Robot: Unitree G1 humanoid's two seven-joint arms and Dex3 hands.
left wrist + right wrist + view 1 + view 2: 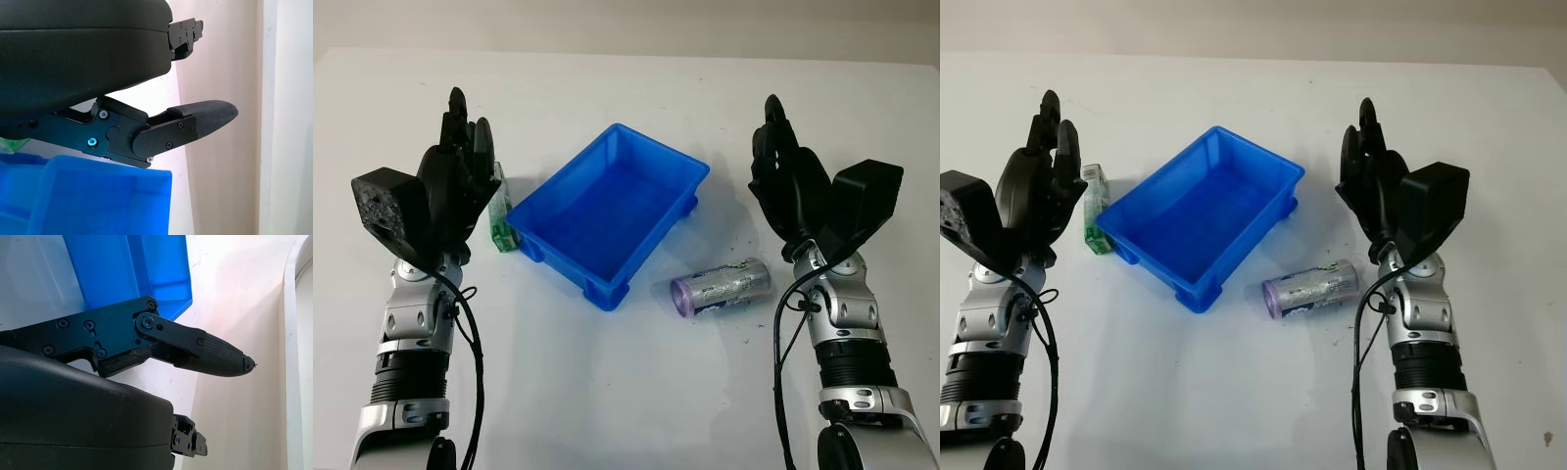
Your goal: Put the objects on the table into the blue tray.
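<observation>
**No legible text**

Nothing readable anywhere. Printed label on the can (pixel 721 287), lying on its side just right of the tray (pixel 607 206): pale purple and silver, marks too small to make out. Green-and-white box (pixel 498 211) beside the left hand (pixel 460 176): some print on its face, none legible. No brand, number or sign to be made out on the tray, on the right hand (pixel 788 176) or on the desk (pixel 626 392).
</observation>
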